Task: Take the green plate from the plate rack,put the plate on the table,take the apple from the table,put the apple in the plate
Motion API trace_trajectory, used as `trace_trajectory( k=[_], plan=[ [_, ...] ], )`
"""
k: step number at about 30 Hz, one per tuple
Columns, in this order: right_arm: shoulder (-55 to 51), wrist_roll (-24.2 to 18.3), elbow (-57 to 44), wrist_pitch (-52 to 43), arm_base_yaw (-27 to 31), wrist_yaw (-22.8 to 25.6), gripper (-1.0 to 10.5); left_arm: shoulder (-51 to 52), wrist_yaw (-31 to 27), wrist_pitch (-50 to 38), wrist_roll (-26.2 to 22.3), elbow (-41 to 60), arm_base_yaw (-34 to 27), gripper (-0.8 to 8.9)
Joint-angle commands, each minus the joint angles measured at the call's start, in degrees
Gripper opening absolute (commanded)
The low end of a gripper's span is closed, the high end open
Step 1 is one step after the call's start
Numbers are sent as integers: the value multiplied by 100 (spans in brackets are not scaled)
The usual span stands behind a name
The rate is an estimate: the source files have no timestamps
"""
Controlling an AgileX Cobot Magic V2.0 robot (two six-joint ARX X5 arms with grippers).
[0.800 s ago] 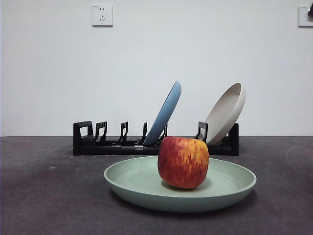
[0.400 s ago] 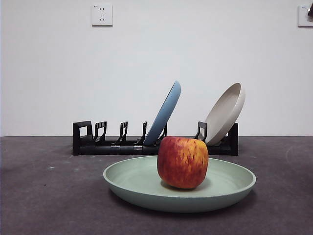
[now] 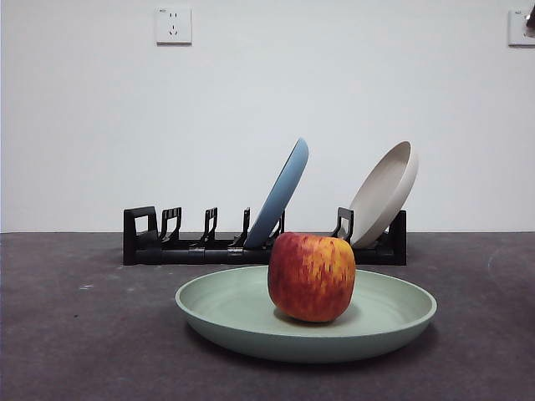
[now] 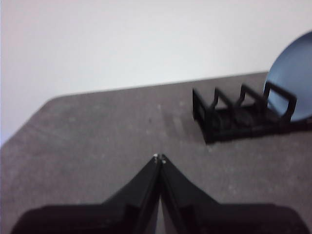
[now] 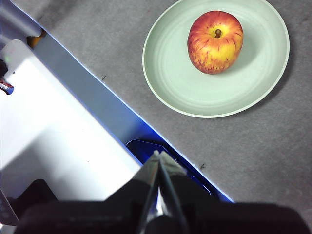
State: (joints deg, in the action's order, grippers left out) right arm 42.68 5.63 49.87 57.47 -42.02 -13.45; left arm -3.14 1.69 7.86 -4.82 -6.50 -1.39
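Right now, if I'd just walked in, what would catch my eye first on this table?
First the red apple, sitting in the green plate that lies flat on the dark grey table, near the front. Behind it the black plate rack holds a blue plate and a beige plate, both leaning the same way. No robot arm is near them; the left gripper and right gripper are shut and hold nothing.
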Motion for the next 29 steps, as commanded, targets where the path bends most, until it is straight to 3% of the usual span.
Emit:
trace_trajectory(
  k=[1,12,29],
  plan=[
    [-11,50,-28,-15,-9,7,1,129,9,28,79,229,-22,-3],
    [-11,50,-28,-15,-9,7,1,245,13,636,72,496,-22,-3],
    [-11,-35,-28,-4,-9,22,1,243,9,636,72,496,-22,-3]
  ],
)
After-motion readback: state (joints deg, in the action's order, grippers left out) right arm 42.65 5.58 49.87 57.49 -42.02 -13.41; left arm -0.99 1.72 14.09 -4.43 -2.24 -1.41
